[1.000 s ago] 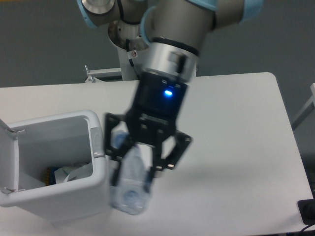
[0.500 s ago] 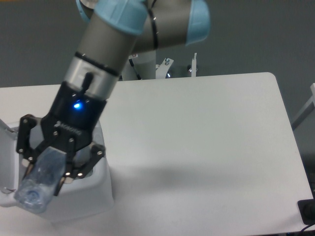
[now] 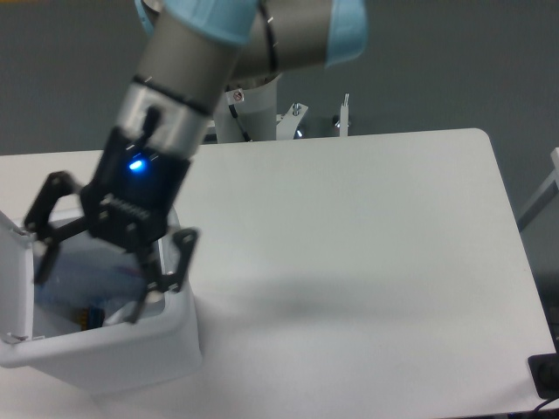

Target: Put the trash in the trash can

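Note:
The white trash can (image 3: 122, 353) stands at the table's front left with its lid (image 3: 14, 279) swung open to the left. My gripper (image 3: 103, 269) hangs over the can's opening, its fingers (image 3: 166, 271) spread wide and holding nothing. Between and below them, inside the can, is a blurred pale bluish shape, the clear plastic bottle (image 3: 86, 272). A bit of crumpled white bag (image 3: 116, 312) shows at the can's bottom, next to a small orange and blue scrap (image 3: 85, 316). The arm hides the can's back rim.
The white table (image 3: 367, 262) stretches to the right of the can. A metal mount with upright pins (image 3: 297, 122) stands at the table's back edge behind the arm. A dark object (image 3: 546, 377) sits off the front right corner.
The arm carried the bottle left from beside the can to over its opening. The fingers have since spread and the bottle has left them, dropping into the can.

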You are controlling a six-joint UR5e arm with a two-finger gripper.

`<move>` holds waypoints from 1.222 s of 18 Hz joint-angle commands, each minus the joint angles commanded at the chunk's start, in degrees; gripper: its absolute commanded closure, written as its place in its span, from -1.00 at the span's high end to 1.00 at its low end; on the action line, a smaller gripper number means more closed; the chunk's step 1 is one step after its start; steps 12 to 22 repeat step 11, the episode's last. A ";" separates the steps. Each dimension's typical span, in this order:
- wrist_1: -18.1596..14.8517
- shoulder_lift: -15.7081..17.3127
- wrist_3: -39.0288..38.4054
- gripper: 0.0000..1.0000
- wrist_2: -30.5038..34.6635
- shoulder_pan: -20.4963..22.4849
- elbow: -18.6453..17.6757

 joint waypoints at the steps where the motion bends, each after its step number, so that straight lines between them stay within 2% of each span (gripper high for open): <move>1: -0.18 0.00 0.09 1.00 0.87 1.84 0.27; 4: -0.44 -0.09 1.49 1.00 9.03 5.36 0.09; 6: -1.14 -0.09 6.65 1.00 12.91 6.87 -0.61; 8: -5.07 0.17 17.34 1.00 18.69 8.18 -1.66; 11: -9.04 1.40 23.80 1.00 28.18 8.19 -2.19; 22: -9.04 1.40 23.80 1.00 28.18 8.19 -2.19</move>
